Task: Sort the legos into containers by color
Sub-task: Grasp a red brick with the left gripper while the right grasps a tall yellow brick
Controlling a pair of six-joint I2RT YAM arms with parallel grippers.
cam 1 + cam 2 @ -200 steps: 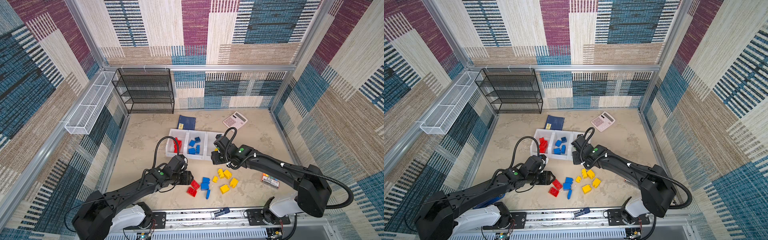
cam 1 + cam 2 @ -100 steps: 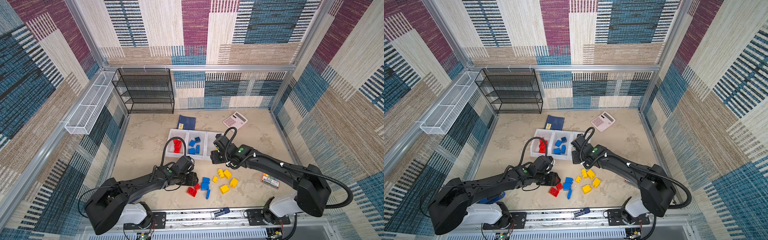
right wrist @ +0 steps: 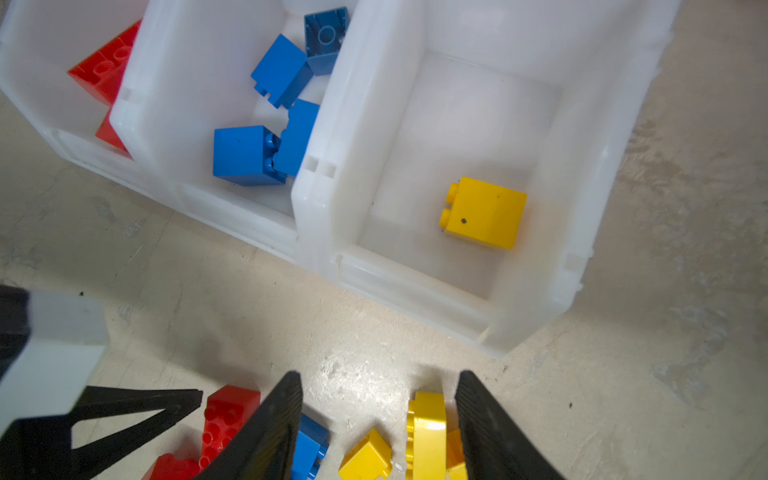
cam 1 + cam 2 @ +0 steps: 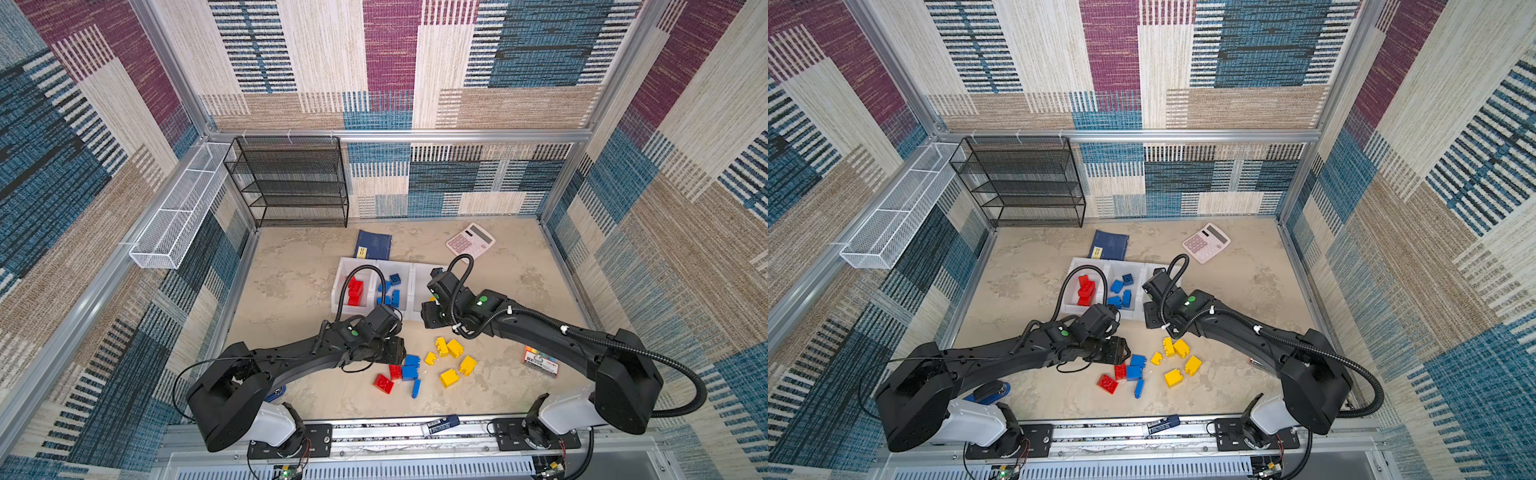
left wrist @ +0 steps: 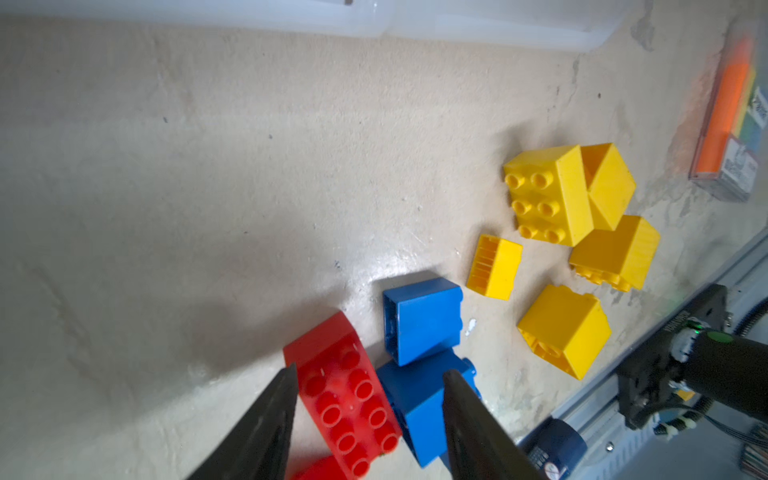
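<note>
Beige surface (image 5: 166, 166): left gripper (image 5: 370, 372), open and empty, points at the red brick (image 5: 332, 361) just ahead, long axis along its reach; right gripper (image 3: 380, 374), open too, hangs farther off.

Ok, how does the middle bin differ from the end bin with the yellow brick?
The middle bin holds several blue bricks; the end bin holds a single yellow brick. The middle bin's floor is partly covered, the end bin's mostly bare. The middle bin has a neighbour on each side, the end bin on one side only. Both are white, open-topped, with a lowered front lip, and each holds one colour.
</note>
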